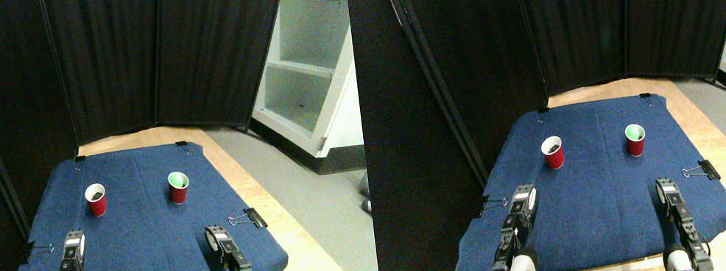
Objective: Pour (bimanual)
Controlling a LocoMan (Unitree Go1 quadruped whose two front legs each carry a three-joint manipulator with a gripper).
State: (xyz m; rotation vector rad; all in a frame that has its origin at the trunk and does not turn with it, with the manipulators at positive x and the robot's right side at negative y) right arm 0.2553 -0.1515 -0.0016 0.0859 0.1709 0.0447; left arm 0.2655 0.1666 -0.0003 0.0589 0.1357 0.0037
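Two red cups stand upright on a blue cloth (145, 242). The left cup (95, 200) has a white inside with something dark at the bottom. The right cup (178, 187) has a green inside. My left gripper (73, 242) hovers near the cloth's front left, well short of the left cup. My right gripper (216, 235) sits near the front right, short of the right cup. Neither touches a cup.
The cloth covers a wooden board (283, 211) and is held by black binder clips (252, 218) at its edges. A black folding screen (117, 60) closes the back and left. White shelving (311, 67) stands at the right on grey floor.
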